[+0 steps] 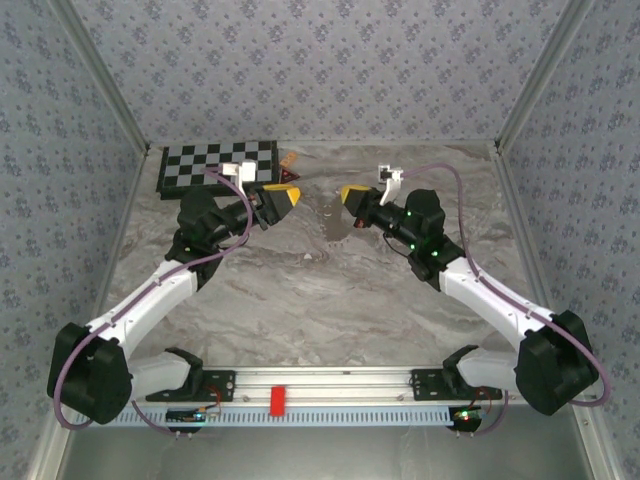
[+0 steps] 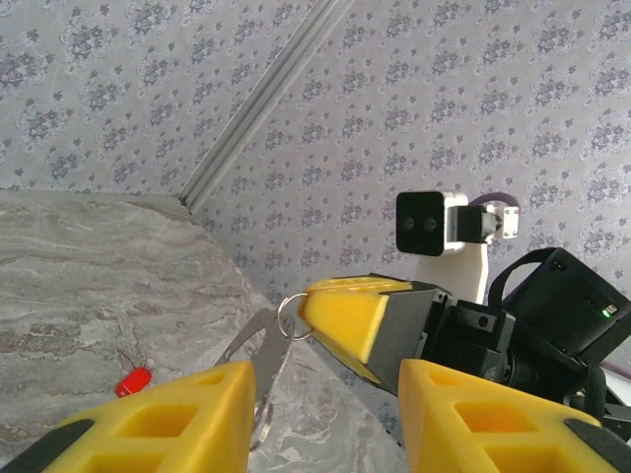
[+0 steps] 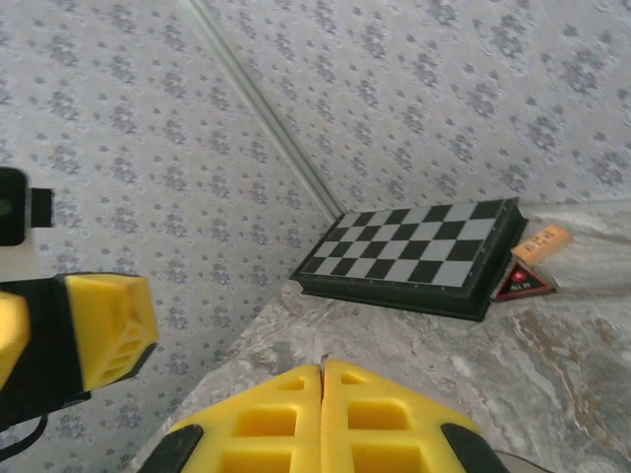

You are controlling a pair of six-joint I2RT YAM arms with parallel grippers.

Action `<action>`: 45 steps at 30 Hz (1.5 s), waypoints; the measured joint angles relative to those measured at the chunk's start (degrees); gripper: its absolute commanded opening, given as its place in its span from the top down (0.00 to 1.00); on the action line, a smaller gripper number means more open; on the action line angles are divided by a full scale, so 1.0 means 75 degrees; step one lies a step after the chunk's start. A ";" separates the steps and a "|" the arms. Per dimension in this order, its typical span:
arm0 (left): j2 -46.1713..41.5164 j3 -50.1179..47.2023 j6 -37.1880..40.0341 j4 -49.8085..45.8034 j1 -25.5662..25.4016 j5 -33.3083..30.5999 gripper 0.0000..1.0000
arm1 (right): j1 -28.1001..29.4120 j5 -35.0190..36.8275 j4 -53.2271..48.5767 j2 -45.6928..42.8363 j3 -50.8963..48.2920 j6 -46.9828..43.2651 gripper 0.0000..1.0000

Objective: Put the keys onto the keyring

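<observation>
While my right claw [image 3: 323, 379] is pressed shut, its blocky yellow tips pinch the thin silvery keyring [image 2: 289, 317], metal loop dangling beneath. My left claw [image 1: 284, 197] faces it, fingers spread. Down-right of that claw, the tiny red-headed key [image 2: 135, 381] lies on the marbled grey worktop [image 2: 79, 266].

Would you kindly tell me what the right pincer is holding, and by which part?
The right pincer holds the keyring by the small ring at its upper end; the loop hangs below.
</observation>
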 measured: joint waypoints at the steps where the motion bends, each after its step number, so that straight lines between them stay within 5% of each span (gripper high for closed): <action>1: 0.0000 0.0000 0.0000 -0.0003 0.0000 0.0017 0.58 | 0.0000 -0.0099 0.0117 -0.0029 -0.0044 -0.0058 1.00; 19: -0.0047 0.0000 0.0522 -0.0367 -0.0420 0.0393 0.58 | 0.0973 -0.1282 0.1198 -0.0903 -0.0574 -0.2597 1.00; 45: -0.0493 -0.0055 0.0892 -0.0790 -0.0423 0.0391 0.59 | 0.2463 0.0880 0.0831 -0.1559 -0.1046 -0.5759 1.00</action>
